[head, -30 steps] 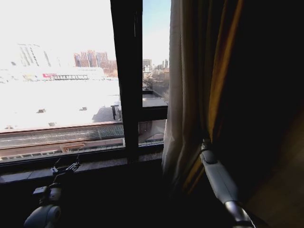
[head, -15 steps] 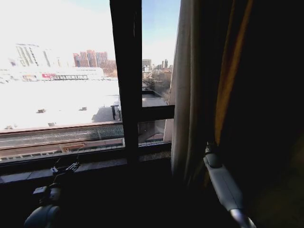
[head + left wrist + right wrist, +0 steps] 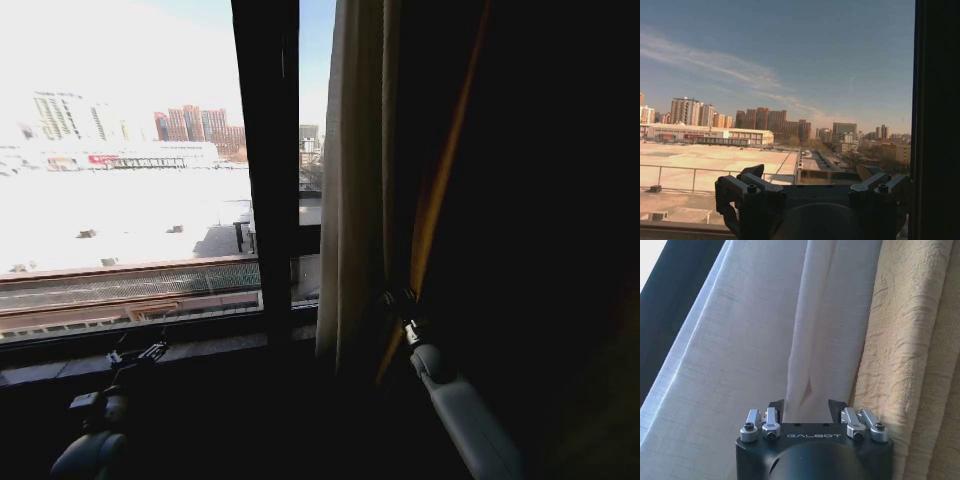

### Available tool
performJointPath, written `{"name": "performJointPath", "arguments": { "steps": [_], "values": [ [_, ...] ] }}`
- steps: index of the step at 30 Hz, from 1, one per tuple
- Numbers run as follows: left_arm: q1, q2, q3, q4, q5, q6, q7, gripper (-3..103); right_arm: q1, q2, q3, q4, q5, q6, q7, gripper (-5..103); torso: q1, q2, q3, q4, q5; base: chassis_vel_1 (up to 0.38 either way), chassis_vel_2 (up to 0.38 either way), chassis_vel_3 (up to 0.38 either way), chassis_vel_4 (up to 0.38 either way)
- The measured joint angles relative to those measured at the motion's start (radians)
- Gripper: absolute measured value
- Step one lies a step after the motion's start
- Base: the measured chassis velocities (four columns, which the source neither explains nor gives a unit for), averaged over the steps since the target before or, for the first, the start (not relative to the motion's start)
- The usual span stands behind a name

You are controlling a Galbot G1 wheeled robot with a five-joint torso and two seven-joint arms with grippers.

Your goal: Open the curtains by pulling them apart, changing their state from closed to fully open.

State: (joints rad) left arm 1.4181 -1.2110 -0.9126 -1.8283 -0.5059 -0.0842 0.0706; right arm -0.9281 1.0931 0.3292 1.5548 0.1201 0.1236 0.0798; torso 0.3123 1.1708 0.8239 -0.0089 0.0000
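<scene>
the curtains [image 3: 355, 200] hang bunched right of centre, now reaching further left over the window than before. the right gripper [image 3: 805, 407] is open, a white fold between its jaws. the left gripper [image 3: 810, 182], lower left, stays open and empty.

curtains [image 3: 355, 190] [image 3: 760, 340] | sheer white, pleated | bunched upright right of my view | hanging beside the window's dark post
</scene>
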Motion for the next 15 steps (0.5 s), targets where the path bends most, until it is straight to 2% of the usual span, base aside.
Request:
{"name": "performJointPath", "arguments": {
  "steps": [1,3,6,10,12,14,15],
  "values": [
    [0.000,0.000,0.000,0.000,0.000,0.000,0.000,100,0.000,0.000,0.000,0.000,0.000,0.000,0.000,51,0.000,0.000,0.000,0.0000,0.0000,0.000,0.000,0.000,0.000],
    [0.000,0.000,0.000,0.000,0.000,0.000,0.000,100,-0.026,-0.013,-0.013,0.024,0.009,0.000,0.000,62,0.000,0.000,0.000,0.0002,-0.0001,0.000,0.000,0.000,0.000],
    [0.000,0.000,0.000,0.000,0.000,0.000,0.000,100,-0.054,-0.024,-0.024,0.060,0.017,-0.002,0.005,68,0.000,0.000,0.000,0.0000,-0.0001,0.000,0.000,0.000,0.000],
    [0.000,0.000,0.000,0.000,0.000,0.000,0.000,100,-0.100,-0.025,-0.044,0.136,0.036,-0.021,0.036,90,0.000,0.000,0.000,0.0001,-0.0001,0.000,0.000,0.000,0.000],
    [0.000,0.000,0.000,0.000,0.000,0.000,0.000,100,-0.107,-0.023,-0.049,0.150,0.042,-0.024,0.042,90,0.000,0.000,0.000,0.0001,0.0000,0.000,0.000,0.000,0.000],
    [0.000,0.000,0.000,0.000,0.000,0.000,0.000,100,-0.121,-0.025,-0.055,0.173,0.070,-0.032,0.044,98,0.000,0.000,0.000,0.0003,-0.0001,0.000,0.000,0.000,0.000],
    [0.000,0.000,0.000,0.000,0.000,0.000,0.000,100,-0.121,-0.025,-0.055,0.173,0.070,-0.032,0.044,98,0.000,0.000,0.000,0.0003,-0.0001,0.000,0.000,0.000,0.000]
  ]
}}
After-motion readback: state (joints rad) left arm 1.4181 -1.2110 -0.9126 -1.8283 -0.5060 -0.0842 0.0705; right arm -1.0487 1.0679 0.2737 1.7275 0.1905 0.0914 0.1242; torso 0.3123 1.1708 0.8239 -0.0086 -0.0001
